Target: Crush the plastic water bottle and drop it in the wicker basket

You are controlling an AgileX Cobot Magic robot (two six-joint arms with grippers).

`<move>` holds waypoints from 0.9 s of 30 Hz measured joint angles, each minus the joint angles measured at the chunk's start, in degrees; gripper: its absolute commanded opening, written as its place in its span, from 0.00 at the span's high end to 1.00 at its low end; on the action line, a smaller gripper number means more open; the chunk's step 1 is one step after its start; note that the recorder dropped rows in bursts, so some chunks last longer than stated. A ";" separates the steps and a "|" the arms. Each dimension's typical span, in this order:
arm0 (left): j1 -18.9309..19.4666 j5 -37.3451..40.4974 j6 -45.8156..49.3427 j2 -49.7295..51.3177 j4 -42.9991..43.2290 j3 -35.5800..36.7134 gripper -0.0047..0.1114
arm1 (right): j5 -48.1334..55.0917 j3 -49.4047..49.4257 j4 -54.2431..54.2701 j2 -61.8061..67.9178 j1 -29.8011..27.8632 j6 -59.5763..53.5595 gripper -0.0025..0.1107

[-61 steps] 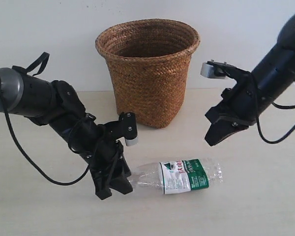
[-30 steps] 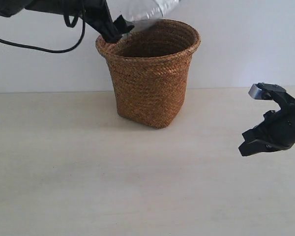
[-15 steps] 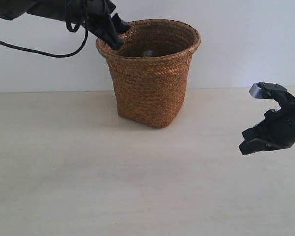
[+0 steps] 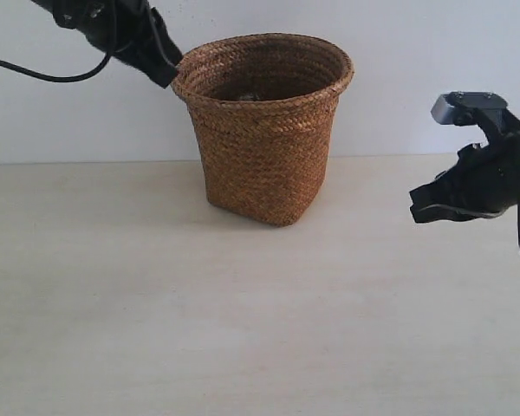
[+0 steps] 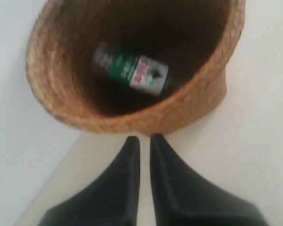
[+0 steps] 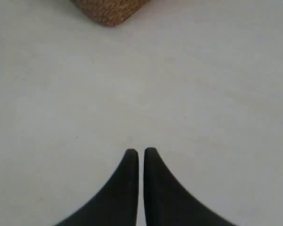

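Observation:
The plastic water bottle (image 5: 132,73) lies inside the wicker basket (image 4: 264,139), its white-and-green label showing in the left wrist view; from outside only a grey glint of the plastic water bottle (image 4: 247,95) shows inside the rim. My left gripper (image 4: 166,71) hangs high, just outside the basket's upper-left rim (image 5: 104,123), shut and holding nothing. In its own view the left gripper (image 5: 144,139) has only a thin gap between its fingers. My right gripper (image 4: 419,208) hovers over the table at the right, shut and empty; the right gripper (image 6: 140,151) faces bare table, with the basket's base (image 6: 111,10) at the frame edge.
The pale wooden table (image 4: 243,321) spreads in front of the basket, with a white wall (image 4: 433,69) behind. Black cables (image 4: 43,76) trail from the left arm.
The bottle left my left gripper and now lies in the basket. The left gripper drew back to the left, off the rim. The right gripper rose and shifted slightly inward.

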 measured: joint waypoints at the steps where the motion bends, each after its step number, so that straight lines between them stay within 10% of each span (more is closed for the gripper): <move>1: 0.00 2.29 -2.95 -0.24 2.23 0.00 0.92 | -1.77 -0.18 -2.47 -0.69 0.80 2.52 0.98; 14: 0.00 24.92 -26.69 -2.06 18.86 0.00 0.92 | 7.42 -9.29 -48.70 -5.97 2.90 47.31 0.98; 27: 0.00 24.77 -32.45 -12.84 18.09 13.48 0.92 | 18.50 -8.27 -54.41 -18.94 2.90 52.80 0.98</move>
